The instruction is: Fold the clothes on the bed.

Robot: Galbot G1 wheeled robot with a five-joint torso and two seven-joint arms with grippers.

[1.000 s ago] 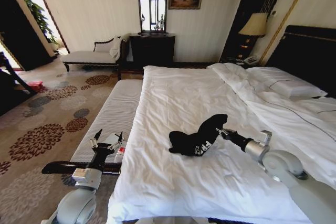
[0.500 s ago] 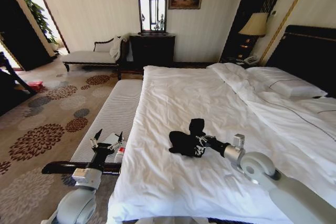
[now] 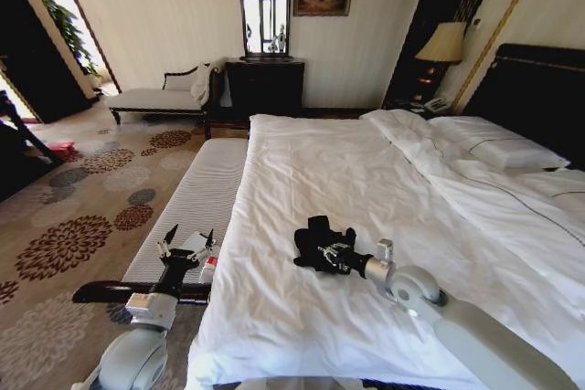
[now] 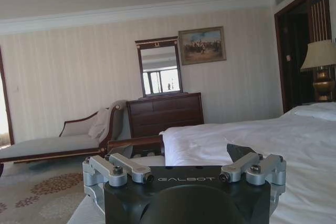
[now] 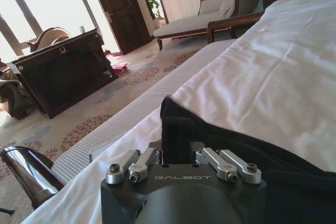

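**Right hand letting go of the black T-shirt at the bed's near end**

The black T-shirt (image 3: 317, 246) lies bunched in a small heap on the white bed (image 3: 366, 180), toward its near left part. The right hand (image 3: 329, 254) reaches in from the right and is opening to let go of the T-shirt (image 5: 220, 140). The left hand (image 3: 186, 244) hangs beside the bed over the ribbed bench (image 3: 196, 198), fingers spread apart and holding nothing.
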